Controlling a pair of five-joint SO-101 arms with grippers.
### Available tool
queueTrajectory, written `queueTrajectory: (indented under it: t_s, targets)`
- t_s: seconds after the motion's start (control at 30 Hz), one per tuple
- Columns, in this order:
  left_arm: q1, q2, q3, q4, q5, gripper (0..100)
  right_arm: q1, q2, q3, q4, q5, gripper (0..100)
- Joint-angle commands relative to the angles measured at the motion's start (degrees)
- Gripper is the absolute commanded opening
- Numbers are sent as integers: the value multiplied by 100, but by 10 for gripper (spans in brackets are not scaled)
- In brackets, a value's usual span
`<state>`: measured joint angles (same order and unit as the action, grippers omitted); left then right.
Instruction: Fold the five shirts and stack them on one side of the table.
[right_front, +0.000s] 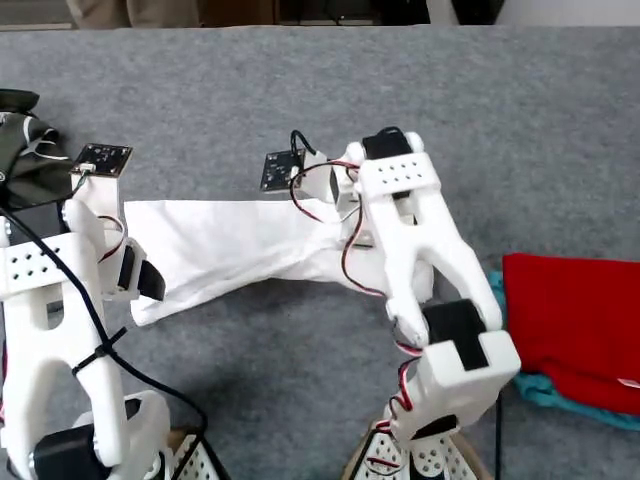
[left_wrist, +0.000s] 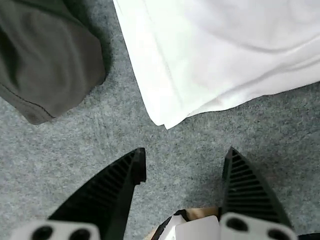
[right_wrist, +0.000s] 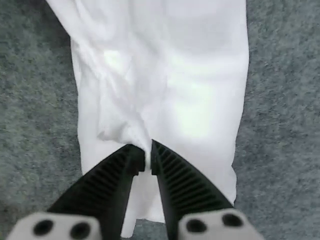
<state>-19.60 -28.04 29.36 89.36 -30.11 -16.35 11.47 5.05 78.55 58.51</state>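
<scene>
Between the black ribbed fingers of the right end effector (right_wrist: 145, 155) there's a pinched-up fold of a crumpled white cotton shirt (right_front: 230, 245). So that one's clamped down narrow on the cloth, fingers nearly touching. From the grip, the white shirt runs out long and mostly flat across the grey felt-like worktop (right_front: 300, 90) toward the other arm. It looks like a folded strip, with a few wrinkles close to the pinch.

Over at the left end effector (left_wrist: 184, 167) it's the opposite: spread wide, nothing in it, hovering over bare worktop. The far end of the white shirt sits just ahead of its fingertips. One corner points back at the gap between them, near but not touching. Off to one side of that end effector, a bit further ahead, is a bunched dark olive-grey shirt (left_wrist: 45, 55). It lies just beside the white one's edge, with a sliver of worktop between them.

On the outer side of the right end effector, well apart from it and past the arm's own body, there's a folded bright red shirt (right_front: 575, 320). It's lying on top of a teal shirt (right_front: 545, 388), and the teal edge peeks out from underneath.
</scene>
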Motion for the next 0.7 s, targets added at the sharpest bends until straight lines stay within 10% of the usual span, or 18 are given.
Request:
queueTrajectory:
  t_s: [0.0,0.23,0.67]
  targets:
    - [18,-180,-299,44,-44,258,-57,48,-453,26,70,175]
    - [18,-180,-290,53,-44,258,-13,22,-804,325,70,276]
    - [62,-180,-290,44,-35,258,-251,-2492,690,2303,88,10]
